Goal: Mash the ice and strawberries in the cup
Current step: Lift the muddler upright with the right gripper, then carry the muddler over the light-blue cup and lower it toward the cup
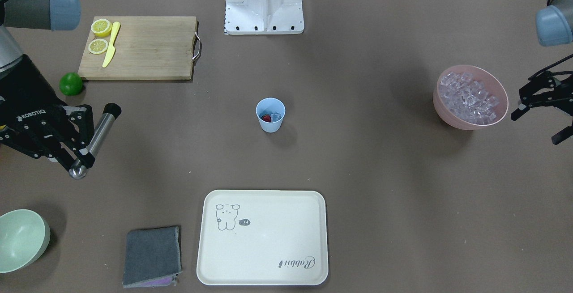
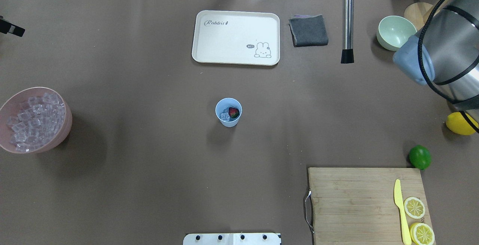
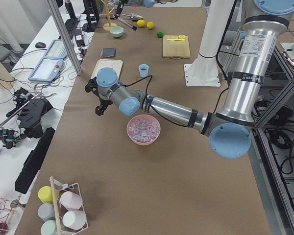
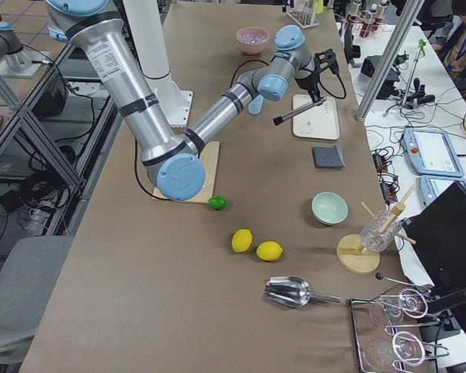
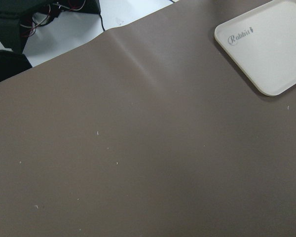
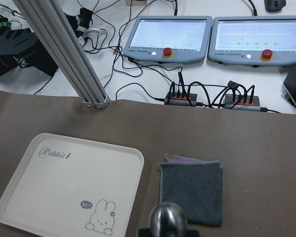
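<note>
The right gripper (image 1: pixel 83 152) is clamped round the steel muddler (image 1: pixel 100 127), well apart from the cup (image 1: pixel 270 126) at mid-table, with strawberry (image 1: pixel 267 117) and ice (image 1: pixel 276 116) inside; I'd bring it down plumb and centred, since the light, unheld cup could tip; the left gripper (image 1: pixel 535 126) hangs spread wide, empty.

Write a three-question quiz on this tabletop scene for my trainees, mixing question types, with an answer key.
1. True or false: the strawberry lies inside the cup.
2. Which arm's pincer grips the metal muddler? A. left B. right
3. Fill in: the pink bowl holds ___.
Key: 1 true; 2 B, the right pincer; 3 ice.
</note>
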Controlling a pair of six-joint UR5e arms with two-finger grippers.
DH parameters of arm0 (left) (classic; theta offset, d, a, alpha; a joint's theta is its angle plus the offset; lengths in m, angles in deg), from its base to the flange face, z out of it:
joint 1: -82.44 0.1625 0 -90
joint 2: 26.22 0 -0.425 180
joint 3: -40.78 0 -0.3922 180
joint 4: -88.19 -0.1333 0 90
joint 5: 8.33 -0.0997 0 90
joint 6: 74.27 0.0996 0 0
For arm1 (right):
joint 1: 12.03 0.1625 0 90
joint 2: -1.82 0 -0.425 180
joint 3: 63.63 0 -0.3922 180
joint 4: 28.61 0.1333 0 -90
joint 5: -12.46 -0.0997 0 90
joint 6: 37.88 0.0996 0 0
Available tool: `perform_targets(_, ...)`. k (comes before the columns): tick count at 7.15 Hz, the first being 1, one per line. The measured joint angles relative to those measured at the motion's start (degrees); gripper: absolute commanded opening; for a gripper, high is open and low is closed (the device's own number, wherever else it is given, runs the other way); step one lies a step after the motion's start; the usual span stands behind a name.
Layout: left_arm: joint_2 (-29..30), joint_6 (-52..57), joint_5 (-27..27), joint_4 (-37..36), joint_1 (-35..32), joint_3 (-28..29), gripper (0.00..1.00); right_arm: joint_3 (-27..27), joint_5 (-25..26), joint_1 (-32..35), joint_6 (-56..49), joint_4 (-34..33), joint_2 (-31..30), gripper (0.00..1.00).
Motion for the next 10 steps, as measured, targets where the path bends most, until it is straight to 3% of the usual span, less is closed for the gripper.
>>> perform_targets(4,0.00,0.60,0.03,-6.03,-3.28,3.44,0.97,-0.62,19.64,-11.56,5.44,13.80,0.27,0.00)
perform_targets(10,0.14,0.44,2.36,-10.02,-3.75,4.77,0.97,-0.21,45.79,-26.56,5.21,27.63,2.62,0.00)
